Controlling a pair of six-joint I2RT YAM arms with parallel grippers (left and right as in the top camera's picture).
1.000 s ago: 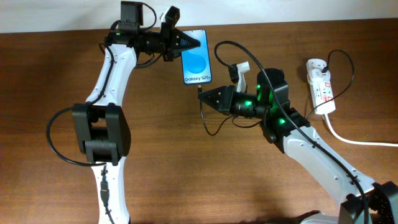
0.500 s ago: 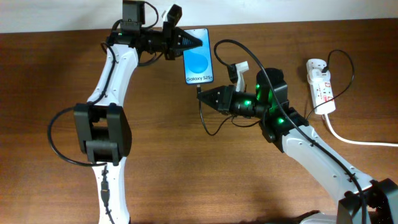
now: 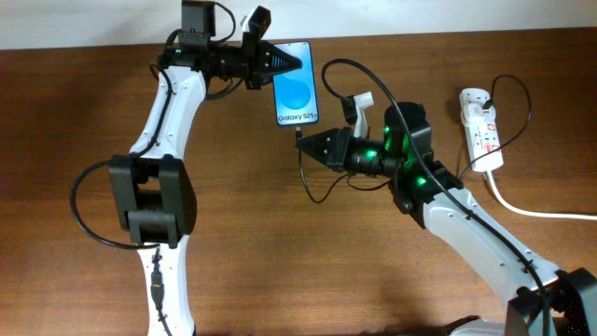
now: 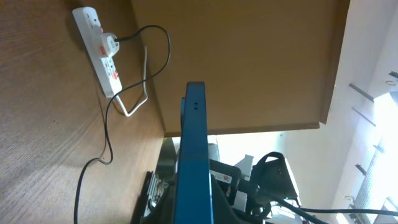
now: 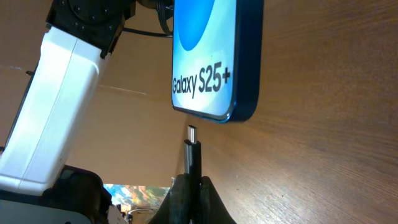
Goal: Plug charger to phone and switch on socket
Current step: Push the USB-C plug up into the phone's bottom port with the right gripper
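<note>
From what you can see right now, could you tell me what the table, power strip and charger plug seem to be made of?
Table: wood or wood-look laminate, matte brown, grain visible. Power strip: likely plastic, smooth white casing. Charger plug: black plastic-looking sleeve, silvery, seemingly metal tip.

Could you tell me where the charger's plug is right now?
In the right wrist view, the plug sits centre frame, pinched in the right end effector, its tip just short of the bottom edge of the phone.

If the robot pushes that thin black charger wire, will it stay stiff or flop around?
Probably floppy: the charger lies in loose curves, not straight. Its plug looks stiff, sticking straight out of the right gripper. It is likely light too, being so thin.
</note>
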